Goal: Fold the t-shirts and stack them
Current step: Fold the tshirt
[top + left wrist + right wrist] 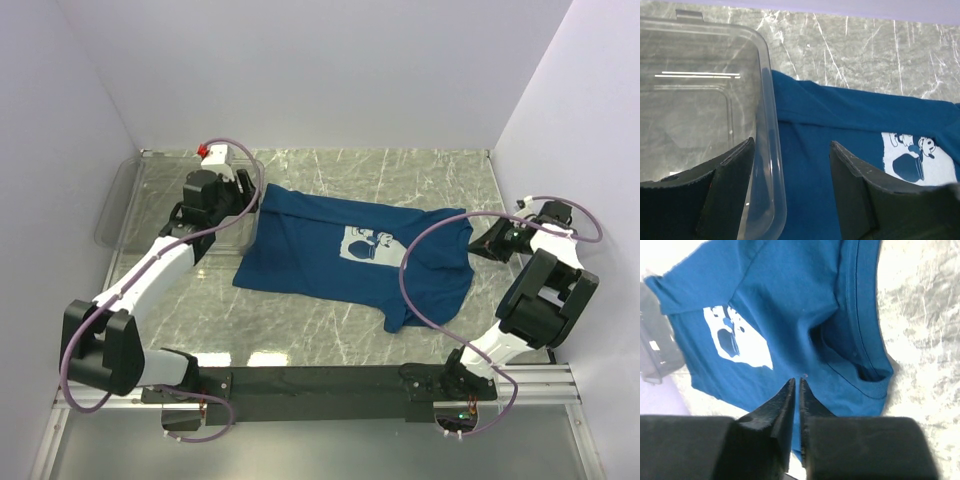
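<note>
A dark blue short-sleeved cotton t-shirt (320, 255) lies spread, unfolded, across the middle of the grey marbled table (400, 170), with its pale square cartoon print (368, 245) facing up. In the overhead view its collar end points toward the right arm and 1 sleeve juts out toward the near edge. The opposite end reaches the clear rectangular plastic bin (120, 200) at the table's far left (whether the cloth touches the bin wall or only lies just beside it, I cannot tell).

The left gripper (792, 145) hangs over that spot with its 2 black fingers spread wide and nothing between them. In its wrist view, 1 finger is above the inside of the bin and the other above the blue cloth, with the bin's rim (767, 90) in the gap.

The right gripper (796, 381) sits at the shirt's collar end. Its fingers are parted by only a thin slit and grip nothing, and their tips are just short of the ribbed neckline (860, 335).
</note>
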